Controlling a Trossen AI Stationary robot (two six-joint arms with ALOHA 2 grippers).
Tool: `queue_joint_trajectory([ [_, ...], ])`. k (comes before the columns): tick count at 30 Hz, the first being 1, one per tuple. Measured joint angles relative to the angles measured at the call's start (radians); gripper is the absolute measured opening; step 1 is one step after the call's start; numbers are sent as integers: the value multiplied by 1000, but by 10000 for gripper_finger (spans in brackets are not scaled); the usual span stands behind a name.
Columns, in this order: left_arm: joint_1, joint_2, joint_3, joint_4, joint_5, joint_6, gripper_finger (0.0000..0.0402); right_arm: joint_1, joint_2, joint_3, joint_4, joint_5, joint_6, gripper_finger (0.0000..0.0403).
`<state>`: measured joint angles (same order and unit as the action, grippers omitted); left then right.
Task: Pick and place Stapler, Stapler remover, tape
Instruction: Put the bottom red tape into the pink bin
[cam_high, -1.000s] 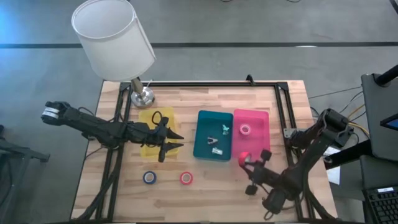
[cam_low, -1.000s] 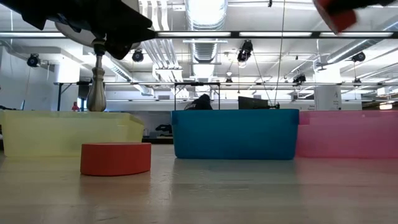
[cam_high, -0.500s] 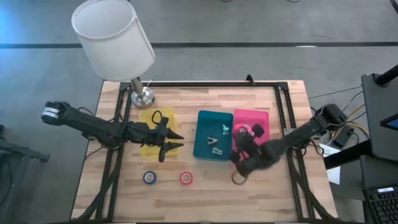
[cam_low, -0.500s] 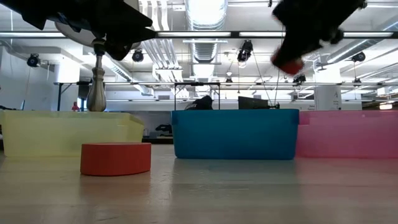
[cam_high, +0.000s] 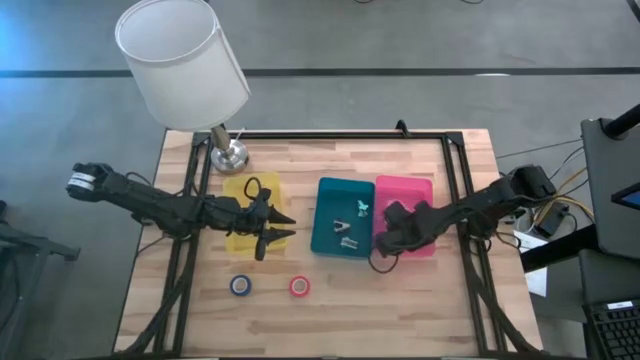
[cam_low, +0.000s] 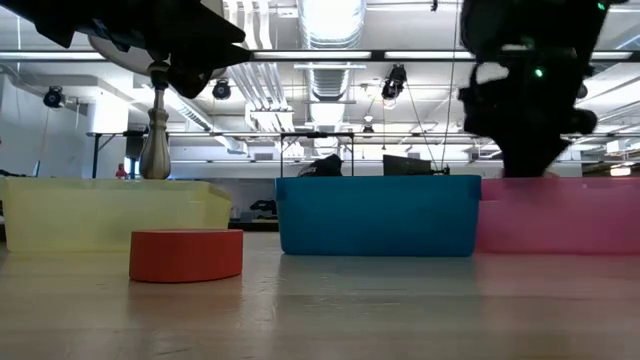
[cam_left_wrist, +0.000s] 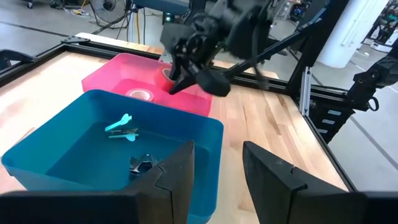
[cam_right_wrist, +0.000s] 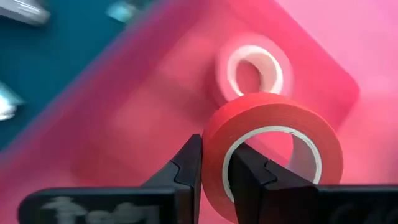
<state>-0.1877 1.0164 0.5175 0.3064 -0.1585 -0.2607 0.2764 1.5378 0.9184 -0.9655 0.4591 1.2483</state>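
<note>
My right gripper (cam_high: 389, 231) hangs over the pink tray (cam_high: 422, 187), shut on a red tape roll (cam_right_wrist: 273, 140). A pale pink roll (cam_right_wrist: 252, 68) lies flat on that tray's floor, under the held one. On the bare wood near the front, a blue roll (cam_high: 240, 286) and another red roll (cam_high: 299, 286) lie flat. The teal tray (cam_high: 326, 215) holds small metal pieces (cam_high: 346, 234) and a teal piece (cam_high: 363, 207). My left gripper (cam_high: 280, 227) waits open by the yellow tray (cam_high: 240, 212). My right gripper pinches the red roll's wall (cam_right_wrist: 214, 158) between its two fingers, one finger (cam_right_wrist: 247, 175) in the roll's open centre and the other (cam_right_wrist: 188, 169) outside. The roll is lifted clear, roughly flat above the pink tray's floor.
A lamp with a white shade (cam_high: 182, 58) stands on its metal base (cam_high: 229, 155) at the far left corner. A black frame (cam_high: 452, 160) borders the table's far and right sides. Bare wood lies along the near edge around the two loose rolls.
My right gripper, still shut on the red roll, has swung from the table's near right part toward the far edge and has come down over the pink tray. The roll has travelled with it. My left arm has kept still.
</note>
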Motion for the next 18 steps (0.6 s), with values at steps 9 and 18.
queue_joint_trajectory([
  [9, 0, 0, 0, 0, 0, -1, 140, -29, -5, -131, 13, -119, 140, 54],
  [18, 0, 0, 0, 0, 0, 0, 140, -29, 1, -172, 118, -119, 131, 71],
])
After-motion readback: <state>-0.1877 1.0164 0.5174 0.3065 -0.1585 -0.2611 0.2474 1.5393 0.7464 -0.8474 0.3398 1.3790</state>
